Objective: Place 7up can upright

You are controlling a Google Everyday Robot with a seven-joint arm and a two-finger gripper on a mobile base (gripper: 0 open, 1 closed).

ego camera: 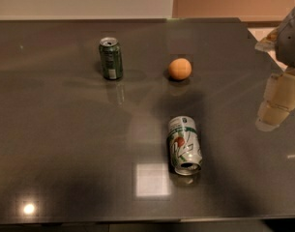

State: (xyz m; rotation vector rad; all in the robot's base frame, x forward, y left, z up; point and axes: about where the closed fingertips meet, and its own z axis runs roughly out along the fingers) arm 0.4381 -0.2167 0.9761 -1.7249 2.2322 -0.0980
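The 7up can lies on its side at the front middle of the worktop, well apart from the hand at the right edge. The hand stands wide open. An off-centre touch could send the round can rolling sideways.

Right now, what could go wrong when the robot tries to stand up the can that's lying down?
The 7up can lies on its side on the smooth table, so a nudge could roll it away. The hand hangs off to the right, apart from the can, so it might grab it crookedly. The can's opened top faces the table's near edge; leftover drink might spill.
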